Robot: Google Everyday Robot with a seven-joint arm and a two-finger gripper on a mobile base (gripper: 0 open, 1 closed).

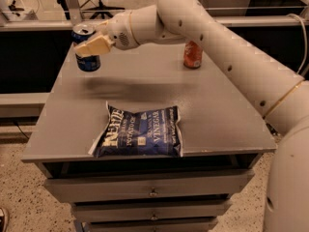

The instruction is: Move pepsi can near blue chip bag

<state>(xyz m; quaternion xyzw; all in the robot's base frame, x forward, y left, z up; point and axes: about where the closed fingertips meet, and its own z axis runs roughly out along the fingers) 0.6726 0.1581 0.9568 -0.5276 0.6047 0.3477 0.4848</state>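
Note:
My gripper is shut on the pepsi can, a dark blue can with a silver top, and holds it in the air above the table's far left corner. The cream fingers cross the can's upper half. The blue chip bag lies flat near the table's front edge, navy with white lettering, below and to the right of the can. My arm reaches in from the right across the back of the table.
An orange-red soda can stands upright at the back of the grey table, right of centre. Drawers run under the table front. A pale rail and chair legs lie behind the table.

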